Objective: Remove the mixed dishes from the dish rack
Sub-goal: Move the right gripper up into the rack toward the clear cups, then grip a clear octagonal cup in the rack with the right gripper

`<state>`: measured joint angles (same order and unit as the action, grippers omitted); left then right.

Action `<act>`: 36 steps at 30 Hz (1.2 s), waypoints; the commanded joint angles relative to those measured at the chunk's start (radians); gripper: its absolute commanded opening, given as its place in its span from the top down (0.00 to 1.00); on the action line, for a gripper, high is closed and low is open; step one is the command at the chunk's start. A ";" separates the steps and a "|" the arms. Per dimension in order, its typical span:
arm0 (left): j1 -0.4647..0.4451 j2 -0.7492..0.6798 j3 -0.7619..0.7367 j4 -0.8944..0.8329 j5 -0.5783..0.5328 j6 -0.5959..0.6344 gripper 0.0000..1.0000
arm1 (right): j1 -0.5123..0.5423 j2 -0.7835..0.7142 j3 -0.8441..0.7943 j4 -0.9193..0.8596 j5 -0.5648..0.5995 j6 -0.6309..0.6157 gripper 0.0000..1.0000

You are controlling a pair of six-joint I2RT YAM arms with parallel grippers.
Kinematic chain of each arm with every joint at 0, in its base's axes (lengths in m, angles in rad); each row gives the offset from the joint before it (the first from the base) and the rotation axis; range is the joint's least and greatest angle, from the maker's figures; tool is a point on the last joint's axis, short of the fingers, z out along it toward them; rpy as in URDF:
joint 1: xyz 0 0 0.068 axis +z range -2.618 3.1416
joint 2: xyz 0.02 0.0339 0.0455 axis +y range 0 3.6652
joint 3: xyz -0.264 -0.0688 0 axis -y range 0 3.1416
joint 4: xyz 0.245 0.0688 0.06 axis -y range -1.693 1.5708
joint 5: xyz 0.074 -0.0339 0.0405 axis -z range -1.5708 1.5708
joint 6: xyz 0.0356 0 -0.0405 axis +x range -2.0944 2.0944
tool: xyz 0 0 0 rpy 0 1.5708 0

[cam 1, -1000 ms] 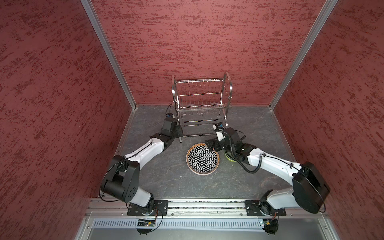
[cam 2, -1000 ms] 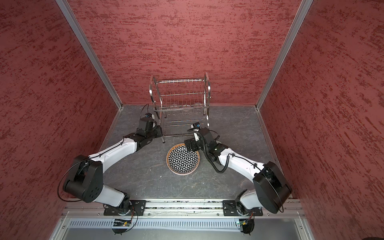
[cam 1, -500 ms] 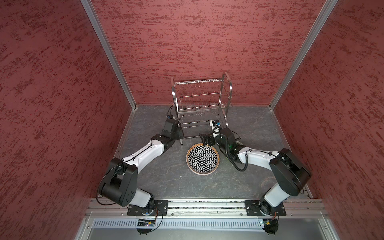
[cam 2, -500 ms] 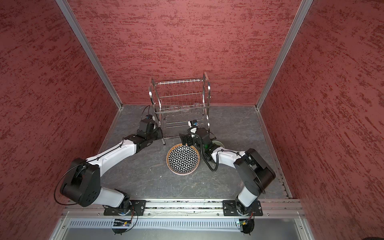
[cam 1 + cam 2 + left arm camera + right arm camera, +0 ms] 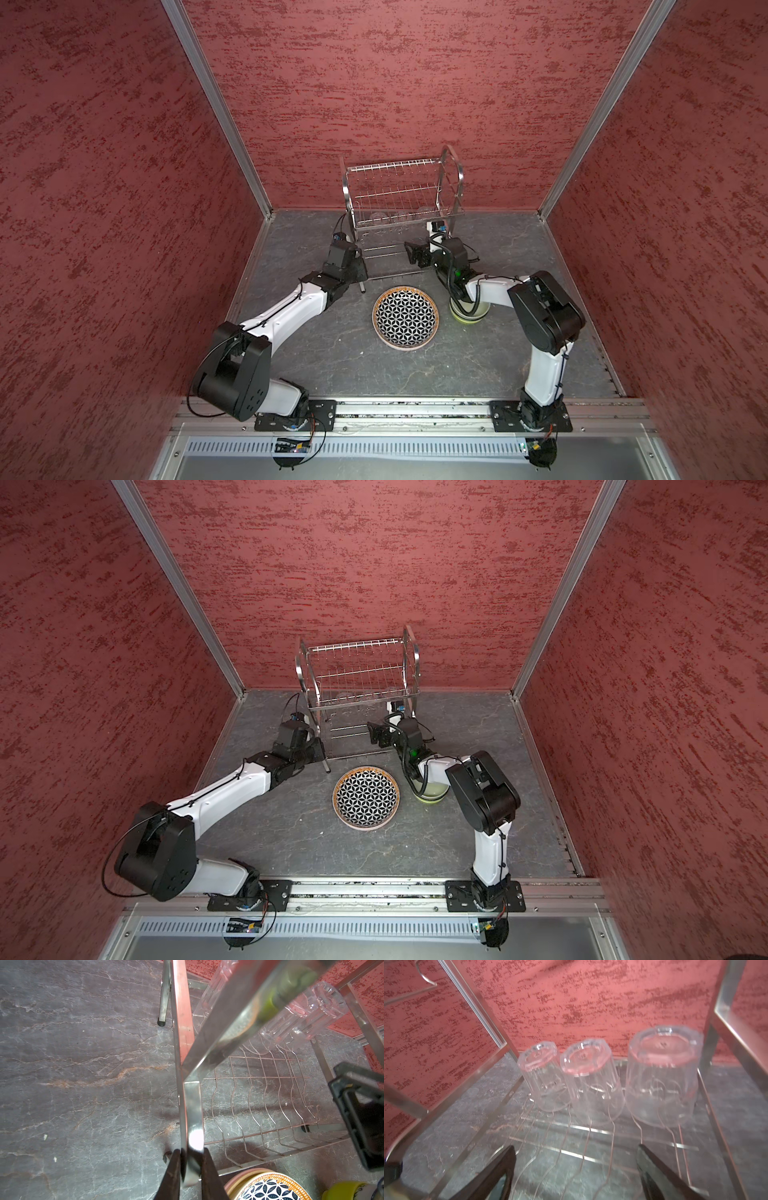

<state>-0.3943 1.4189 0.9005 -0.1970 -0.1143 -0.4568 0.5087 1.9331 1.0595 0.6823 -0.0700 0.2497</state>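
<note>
The dish rack (image 5: 451, 166) (image 5: 415, 663) stands at the back of the floor. My left gripper (image 5: 360, 270) (image 5: 191, 1153) is shut on the rack's front left frame bar (image 5: 192, 1105). Three clear tumblers (image 5: 544, 1078) (image 5: 591, 1082) (image 5: 662, 1076) stand upside down in a row on the lower wire tier. My right gripper (image 5: 411, 253) (image 5: 575, 1148) is open in front of them, touching none. The black-and-white geometric plate (image 5: 405, 318) (image 5: 365, 798) tops a stack of plates (image 5: 268, 1186) on the floor. Beside it, lime and cream bowls (image 5: 469, 313) sit stacked under my right arm.
Red textured walls close in the back and both sides. The rack's upper tier (image 5: 357, 654) hangs over the tumblers, and its side frame (image 5: 726, 1022) stands close to the rightmost one. A metal rail (image 5: 415, 409) with both arm bases runs along the front.
My right arm has swung from above the bowls to the front of the rack's lower tier, folding its elbow inward. The left arm has drawn the rack's left side a little towards the front.
</note>
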 commanded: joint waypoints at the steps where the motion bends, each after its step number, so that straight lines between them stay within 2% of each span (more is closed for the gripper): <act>1: -0.002 -0.041 -0.003 0.025 0.002 -0.062 0.94 | 0.003 0.042 0.077 -0.042 0.007 -0.022 0.09; 12: -0.018 -0.062 -0.010 0.021 0.002 -0.066 0.94 | 0.003 0.165 0.236 -0.090 0.036 -0.019 0.07; 24: -0.018 -0.076 -0.005 0.007 0.002 -0.063 0.93 | 0.007 0.225 0.290 -0.079 0.025 0.023 0.05; 29: -0.021 -0.083 -0.008 -0.009 0.004 -0.067 0.93 | 0.009 0.265 0.369 -0.141 0.019 0.017 0.05; 36: -0.037 -0.107 -0.015 -0.029 0.003 -0.072 0.93 | 0.013 0.320 0.482 -0.228 0.073 -0.011 0.04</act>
<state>-0.4240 1.3628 0.8803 -0.2630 -0.1169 -0.4828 0.5156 2.2227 1.4925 0.5030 -0.0376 0.2535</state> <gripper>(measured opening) 0.167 0.957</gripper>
